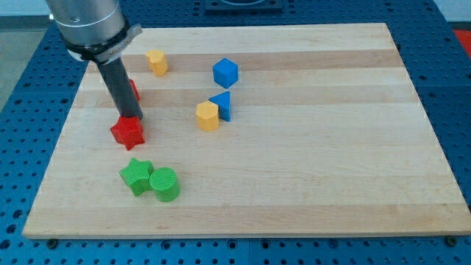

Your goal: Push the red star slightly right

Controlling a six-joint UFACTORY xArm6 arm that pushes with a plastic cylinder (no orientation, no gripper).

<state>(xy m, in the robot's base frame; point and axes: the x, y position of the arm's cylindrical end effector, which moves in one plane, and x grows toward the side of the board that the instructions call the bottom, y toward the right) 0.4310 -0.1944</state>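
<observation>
The red star (127, 133) lies on the wooden board (294, 147) at the view's left. My tip (130, 118) stands at the star's top edge, touching or nearly touching it. A second red block (134, 90) sits just behind the rod, mostly hidden by it; its shape cannot be made out.
A green star (136, 176) and a green cylinder (165, 184) sit touching below the red star. A yellow block (156, 62) is above. A blue cube (225, 72), a blue triangle (221, 104) and a yellow hexagon (208, 116) lie to the right.
</observation>
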